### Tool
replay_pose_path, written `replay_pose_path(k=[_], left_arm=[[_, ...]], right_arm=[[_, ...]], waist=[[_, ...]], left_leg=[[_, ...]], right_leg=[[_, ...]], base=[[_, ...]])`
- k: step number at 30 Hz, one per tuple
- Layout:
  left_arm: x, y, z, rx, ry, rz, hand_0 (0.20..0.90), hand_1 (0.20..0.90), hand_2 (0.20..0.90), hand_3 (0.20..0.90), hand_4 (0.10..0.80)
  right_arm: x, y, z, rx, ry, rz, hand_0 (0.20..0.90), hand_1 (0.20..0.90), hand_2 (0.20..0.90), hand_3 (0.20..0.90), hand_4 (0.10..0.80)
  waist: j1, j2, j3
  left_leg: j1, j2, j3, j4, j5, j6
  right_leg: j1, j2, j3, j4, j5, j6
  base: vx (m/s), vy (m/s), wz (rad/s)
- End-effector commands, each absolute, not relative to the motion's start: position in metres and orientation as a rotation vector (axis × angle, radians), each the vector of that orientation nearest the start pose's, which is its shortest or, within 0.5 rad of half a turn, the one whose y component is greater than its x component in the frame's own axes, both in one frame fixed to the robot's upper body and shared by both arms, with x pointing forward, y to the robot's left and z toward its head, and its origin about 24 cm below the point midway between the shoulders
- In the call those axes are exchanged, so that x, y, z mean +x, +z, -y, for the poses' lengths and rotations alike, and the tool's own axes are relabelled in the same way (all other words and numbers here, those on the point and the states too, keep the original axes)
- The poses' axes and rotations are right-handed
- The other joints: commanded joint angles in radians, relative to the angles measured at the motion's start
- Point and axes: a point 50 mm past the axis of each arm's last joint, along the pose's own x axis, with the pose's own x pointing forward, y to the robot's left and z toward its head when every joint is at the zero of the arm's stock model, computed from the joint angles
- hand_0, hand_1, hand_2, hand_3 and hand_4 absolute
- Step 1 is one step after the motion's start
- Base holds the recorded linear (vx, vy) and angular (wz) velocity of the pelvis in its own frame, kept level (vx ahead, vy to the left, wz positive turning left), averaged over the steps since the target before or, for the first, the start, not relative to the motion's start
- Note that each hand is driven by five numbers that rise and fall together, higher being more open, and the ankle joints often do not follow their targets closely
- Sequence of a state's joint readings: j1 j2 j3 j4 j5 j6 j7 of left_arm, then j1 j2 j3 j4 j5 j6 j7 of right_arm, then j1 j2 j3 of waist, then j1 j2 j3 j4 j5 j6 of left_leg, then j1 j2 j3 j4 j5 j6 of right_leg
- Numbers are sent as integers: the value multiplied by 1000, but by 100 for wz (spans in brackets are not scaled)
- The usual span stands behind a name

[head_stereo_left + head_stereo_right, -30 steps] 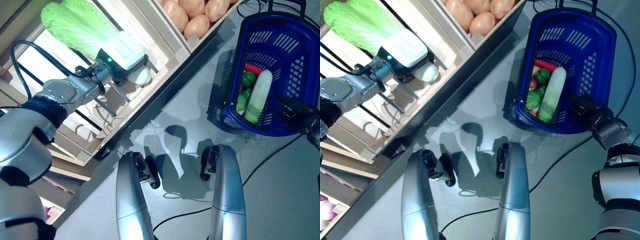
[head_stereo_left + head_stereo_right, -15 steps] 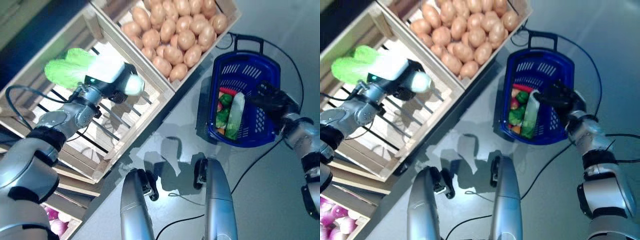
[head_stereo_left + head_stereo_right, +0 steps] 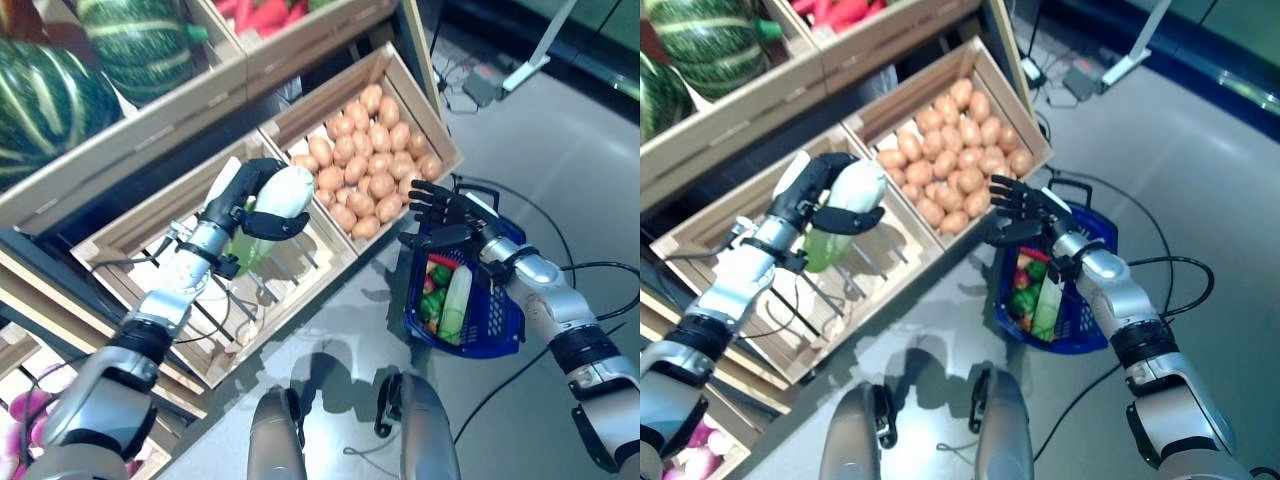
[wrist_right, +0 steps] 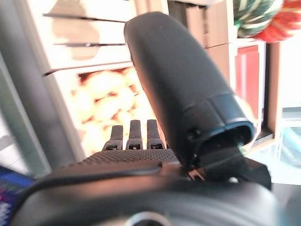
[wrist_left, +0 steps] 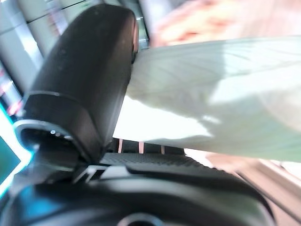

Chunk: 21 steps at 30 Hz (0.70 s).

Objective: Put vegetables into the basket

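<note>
My left hand (image 3: 232, 206) is shut on a long pale green and white cabbage (image 3: 272, 205) and holds it up above a wooden crate (image 3: 120, 240) of the stand. In the left wrist view the pale cabbage (image 5: 211, 99) lies against my thumb (image 5: 89, 70). The blue plastic basket (image 3: 500, 325) stands on the floor to the right, with a pale green long vegetable (image 3: 456, 301), green peppers (image 3: 432, 303) and a red piece inside. My right hand (image 3: 443, 210) is open, fingers spread, well above the basket.
A wooden crate of potatoes (image 3: 378, 160) stands on the stand right beside the basket. Higher shelves with more crates (image 3: 150, 90) rise behind it. Grey floor (image 3: 560, 150) lies to the right of the basket.
The camera has tilted up, so the stand's upper shelves show now. My left hand has lifted the cabbage out of the crate. My right hand has risen from the basket.
</note>
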<state>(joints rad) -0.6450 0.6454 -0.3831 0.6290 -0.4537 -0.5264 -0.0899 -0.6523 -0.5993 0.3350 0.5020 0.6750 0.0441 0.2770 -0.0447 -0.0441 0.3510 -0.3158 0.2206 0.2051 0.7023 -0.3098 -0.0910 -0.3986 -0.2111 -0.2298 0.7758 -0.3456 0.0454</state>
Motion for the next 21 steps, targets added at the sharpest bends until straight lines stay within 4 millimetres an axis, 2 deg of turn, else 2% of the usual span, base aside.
replay_pose_path(k=[1, 5, 11, 16, 21], left_arm=[[338, 179, -206, 42, -241, 642, 300, 300, 300, 300, 400], [331, 165, -183, -42, -368, 602, 300, 300, 300, 300, 400], [328, 153, -164, -116, -457, 544, 300, 300, 300, 300, 400], [324, 145, -156, -123, -502, 518, 300, 300, 300, 300, 400], [322, 139, -151, -147, -551, 485, 300, 300, 300, 300, 400]], right_arm=[[350, 117, 171, 69, 537, -6, 900, 900, 900, 900, 800], [343, 106, 155, 277, 666, -78, 900, 900, 900, 900, 800], [334, 97, 137, 395, 820, -174, 900, 900, 900, 900, 800], [327, 87, 144, 362, 884, -265, 900, 900, 900, 900, 800], [325, 86, 143, 361, 908, -277, 900, 900, 900, 900, 800]], waist=[[11, 13, -230], [19, 6, -283], [31, 3, -332], [37, -6, -349], [44, -12, -347]], left_leg=[[193, -84, 50, -250, 32, 107], [342, -121, 52, -515, 143, 91], [444, -148, 33, -749, 241, 78], [460, -155, 24, -790, 244, 80], [471, -158, 13, -790, 235, 86]], right_leg=[[268, 52, 7, -379, 117, -29], [431, 100, -5, -641, 208, -10], [528, 136, -20, -828, 290, 1], [544, 146, -26, -863, 305, 4], [552, 149, -28, -863, 303, 0]], base=[[182, -42, 0], [174, -44, 6], [94, -14, 7], [46, 5, 4], [24, 5, 17]])
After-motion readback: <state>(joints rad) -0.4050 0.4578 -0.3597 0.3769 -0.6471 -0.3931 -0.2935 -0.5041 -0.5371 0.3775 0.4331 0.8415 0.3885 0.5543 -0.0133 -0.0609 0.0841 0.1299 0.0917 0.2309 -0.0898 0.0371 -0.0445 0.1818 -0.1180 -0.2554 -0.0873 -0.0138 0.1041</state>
